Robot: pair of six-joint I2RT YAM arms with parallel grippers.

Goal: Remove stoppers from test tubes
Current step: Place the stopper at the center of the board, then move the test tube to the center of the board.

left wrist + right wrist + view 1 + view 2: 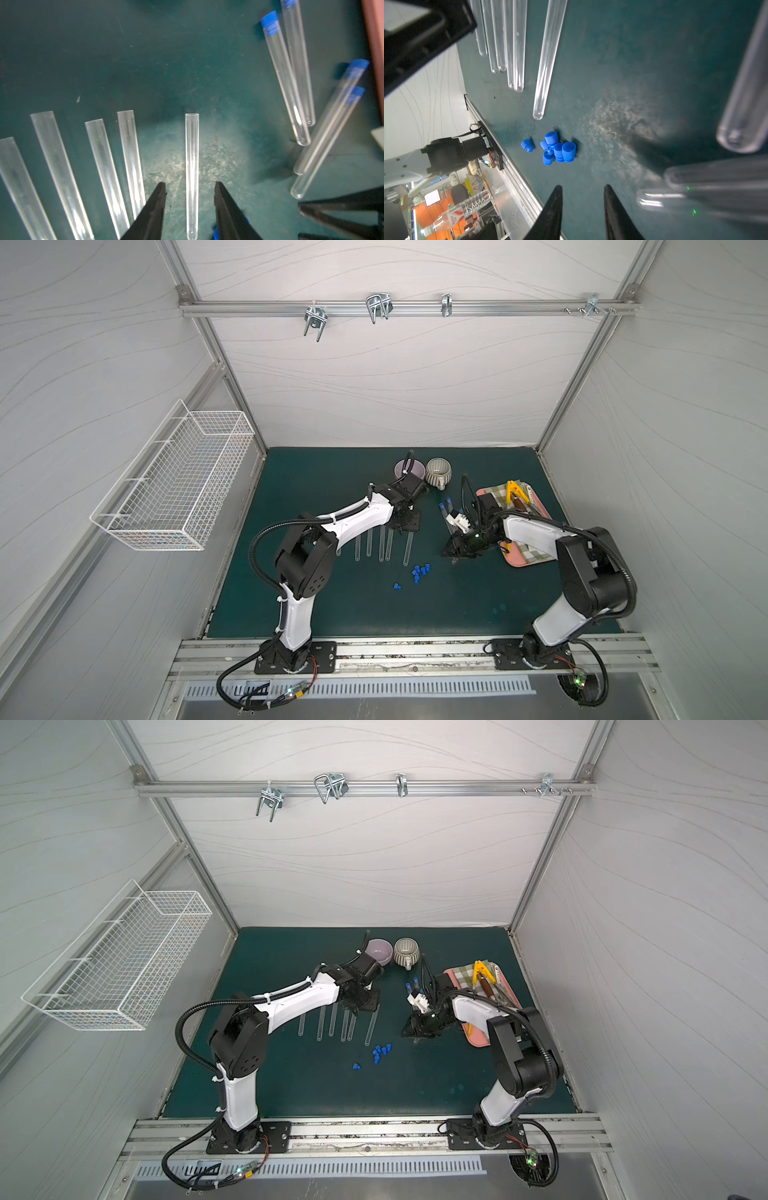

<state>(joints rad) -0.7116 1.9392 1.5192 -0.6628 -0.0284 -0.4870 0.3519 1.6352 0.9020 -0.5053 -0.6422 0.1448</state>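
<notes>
Left claw [190, 184] and right claw [583, 187] are spread, nothing pinched; an open tube [284, 79] between them should be grabbed mid-body, tbh.

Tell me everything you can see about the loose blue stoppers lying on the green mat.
The loose bright blue plastic stoppers are short stepped cylinders, a wider cap over a narrower plug, some showing a hollow end. About six lie huddled together, touching, tipped different ways; one more stopper lies just apart. All rest on the dark green mat, close to the rounded ends of the open clear tubes without touching them. Nothing else touches them.
</notes>
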